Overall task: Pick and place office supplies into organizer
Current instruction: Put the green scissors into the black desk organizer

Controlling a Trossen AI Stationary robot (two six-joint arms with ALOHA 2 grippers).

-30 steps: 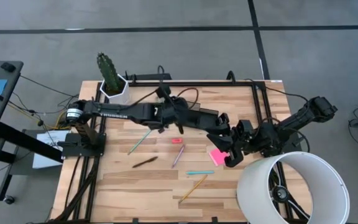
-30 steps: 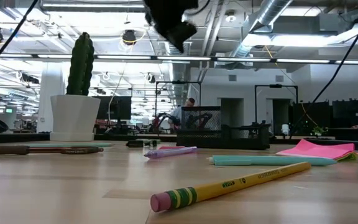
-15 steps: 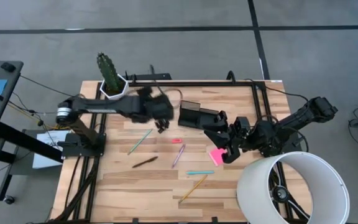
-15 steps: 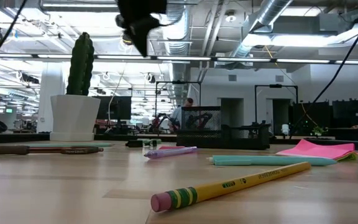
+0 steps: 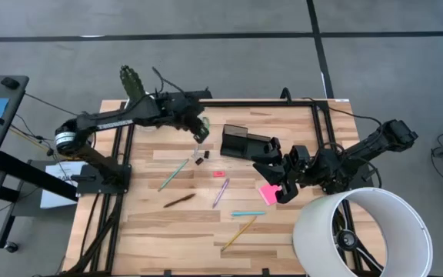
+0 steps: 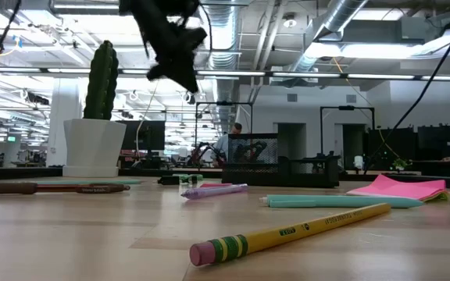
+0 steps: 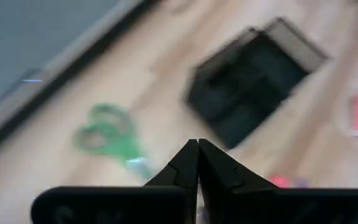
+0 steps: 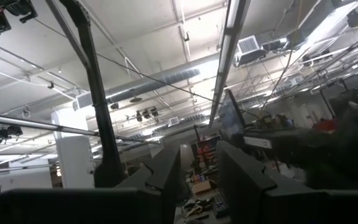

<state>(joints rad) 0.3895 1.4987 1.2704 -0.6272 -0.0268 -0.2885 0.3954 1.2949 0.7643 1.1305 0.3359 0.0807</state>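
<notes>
My left gripper (image 5: 200,132) hangs shut and empty, high above the table's far left part (image 6: 170,47). Below it lie the green-handled scissors (image 7: 104,130), with the black organizer (image 5: 241,142) to their right. My right gripper (image 5: 280,185) is open, high above the pink sticky-note pad (image 5: 268,193), and holds nothing. A black binder clip (image 5: 200,156), pink eraser (image 5: 219,174), green pencil (image 5: 173,174), dark pen (image 5: 179,201), purple pen (image 5: 220,192), teal pen (image 5: 247,213) and yellow pencil (image 5: 238,232) lie flat on the wood.
A cactus (image 5: 131,83) in a white pot (image 6: 92,144) stands at the far left corner. A large white lampshade (image 5: 360,231) fills the near right corner beside the right arm. Bare wood shows along the near left part of the table (image 5: 137,231).
My left arm has drawn back from over the organizer toward the table's left and far edge. Its gripper now hangs near the cactus side, uncovering the organizer.
</notes>
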